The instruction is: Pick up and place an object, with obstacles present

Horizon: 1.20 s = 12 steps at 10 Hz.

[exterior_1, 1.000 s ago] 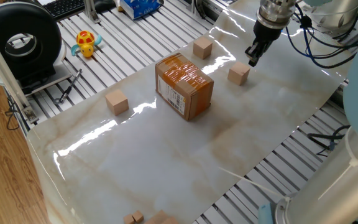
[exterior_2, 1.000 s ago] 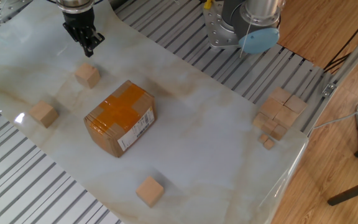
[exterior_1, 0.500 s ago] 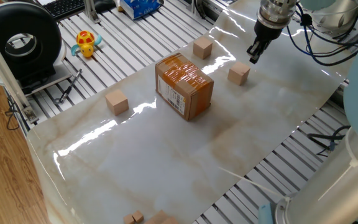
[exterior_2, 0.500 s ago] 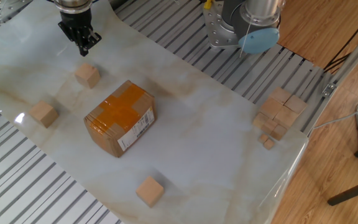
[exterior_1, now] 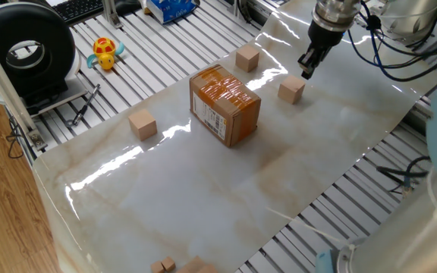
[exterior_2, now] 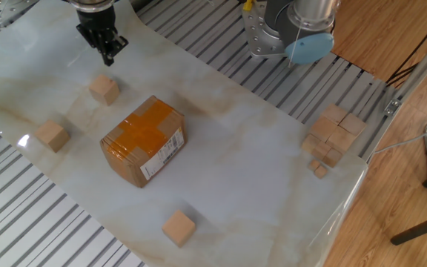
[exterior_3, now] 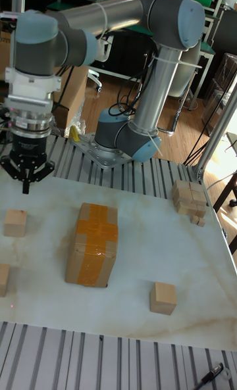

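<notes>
Status: early. Gripper (exterior_1: pixel 307 70) fingers together, empty, hovering just above and beside cube (exterior_1: pixel 291 91). Cube on table, near box (exterior_1: pixel 224 104). Left: grasp, lift, place clear of box.

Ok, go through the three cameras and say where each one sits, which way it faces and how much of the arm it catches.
One fixed view: high, off one table corner, looking down at the cardboard box; shows the gripper and wrist.
The other fixed view: high on the opposite side, looking down; shows the gripper and the arm's base.
Tall fixed view: raised above the table edge, facing the whole arm and the room.
All three share the box and three loose cubes.
</notes>
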Each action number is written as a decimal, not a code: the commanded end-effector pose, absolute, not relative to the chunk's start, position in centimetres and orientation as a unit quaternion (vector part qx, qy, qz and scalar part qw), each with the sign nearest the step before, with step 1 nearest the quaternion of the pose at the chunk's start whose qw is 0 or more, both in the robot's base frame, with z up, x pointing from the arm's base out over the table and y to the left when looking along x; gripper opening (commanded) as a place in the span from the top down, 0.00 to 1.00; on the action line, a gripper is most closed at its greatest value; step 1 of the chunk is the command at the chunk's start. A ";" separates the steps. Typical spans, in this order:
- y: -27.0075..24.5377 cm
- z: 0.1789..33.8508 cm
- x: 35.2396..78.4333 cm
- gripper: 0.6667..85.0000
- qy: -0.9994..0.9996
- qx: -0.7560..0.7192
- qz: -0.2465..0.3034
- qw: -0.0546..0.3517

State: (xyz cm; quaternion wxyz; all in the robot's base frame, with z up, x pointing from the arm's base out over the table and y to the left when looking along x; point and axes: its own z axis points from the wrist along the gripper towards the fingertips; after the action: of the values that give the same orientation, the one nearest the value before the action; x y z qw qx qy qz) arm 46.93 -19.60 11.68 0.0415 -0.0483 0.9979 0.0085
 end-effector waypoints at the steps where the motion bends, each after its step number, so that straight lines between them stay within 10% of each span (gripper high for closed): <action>1: -18.1 14.0 46.5 0.99 0.998 -0.040 -0.003 0.045; 7: -18.2 13.5 49.0 0.99 0.988 -0.120 -0.008 0.097; 12: -10.2 21.5 50.2 0.99 0.995 -0.069 0.002 0.071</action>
State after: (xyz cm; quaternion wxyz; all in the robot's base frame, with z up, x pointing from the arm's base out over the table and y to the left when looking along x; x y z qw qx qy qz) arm 49.31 -13.58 18.56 0.0645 -0.0839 0.9944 -0.0029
